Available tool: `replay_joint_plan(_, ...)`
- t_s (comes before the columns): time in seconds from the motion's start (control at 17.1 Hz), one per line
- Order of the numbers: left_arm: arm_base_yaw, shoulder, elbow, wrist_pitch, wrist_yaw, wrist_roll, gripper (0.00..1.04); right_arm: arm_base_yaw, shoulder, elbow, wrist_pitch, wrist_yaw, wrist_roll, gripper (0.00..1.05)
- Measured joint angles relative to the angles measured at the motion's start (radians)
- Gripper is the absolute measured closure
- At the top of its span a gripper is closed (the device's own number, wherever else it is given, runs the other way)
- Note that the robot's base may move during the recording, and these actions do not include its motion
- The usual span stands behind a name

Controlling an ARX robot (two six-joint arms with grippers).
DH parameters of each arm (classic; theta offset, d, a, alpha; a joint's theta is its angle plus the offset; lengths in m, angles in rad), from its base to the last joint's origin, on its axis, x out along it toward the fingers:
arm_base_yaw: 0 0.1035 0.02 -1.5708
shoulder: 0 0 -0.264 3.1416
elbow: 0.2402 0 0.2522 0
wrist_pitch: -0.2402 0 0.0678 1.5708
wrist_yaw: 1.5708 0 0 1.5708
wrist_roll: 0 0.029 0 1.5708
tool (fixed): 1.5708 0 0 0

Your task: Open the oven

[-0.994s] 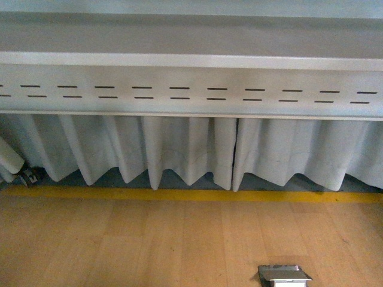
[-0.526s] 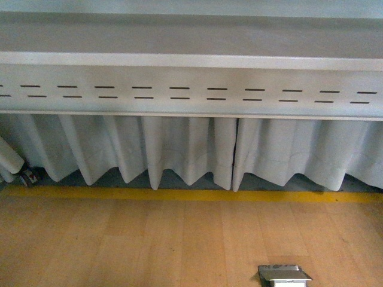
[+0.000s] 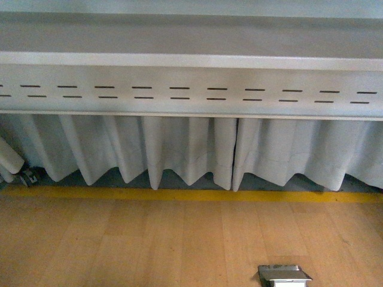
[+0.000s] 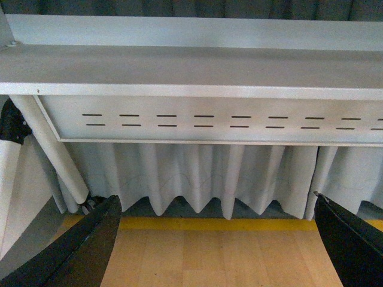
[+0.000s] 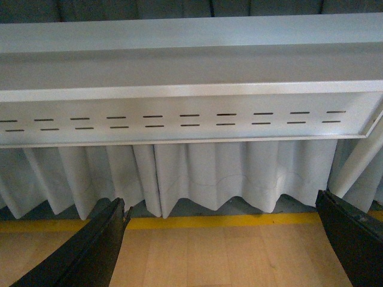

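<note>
The oven shows in none of the three views, so which way it lies from either arm, how its door and handle run, and which arm is nearer cannot be told.

In the front view a grey table (image 3: pixel 191 36) fills the upper part of the frame. The strip of its top that shows is bare, and its slotted front panel (image 3: pixel 191 89) runs from edge to edge. Below hangs a pleated white curtain (image 3: pixel 179 149), then a yellow floor line (image 3: pixel 179 195) and a wooden floor (image 3: pixel 119 245). A silver floor box (image 3: pixel 284 275) sits at the lower right edge and a small caster (image 3: pixel 27 176) at the far left.

Both wrist views look at the same table edge from above.
- **Left jaws:** spread wide, with the black fingers (image 4: pixel 78 251) in the two lower corners of the frame and nothing between them. A round table leg (image 4: pixel 54 149) slants down at the left.
- **Right jaws:** also spread wide and empty, with the fingers (image 5: pixel 90 251) in the lower corners.

No container is in view. My judgement is that the task has not begun. The arms hang above the level of the table top, and the oven probably stands out of frame, so it must be found before any reach.
</note>
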Motion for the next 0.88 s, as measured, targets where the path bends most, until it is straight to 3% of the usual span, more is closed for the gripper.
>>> replay_joint_plan(0.88,0.0,0.0,0.0,-0.001,0.0,0.0,0.07,0.0,0.0,0.0,-0.001,0.0,0.0,0.06)
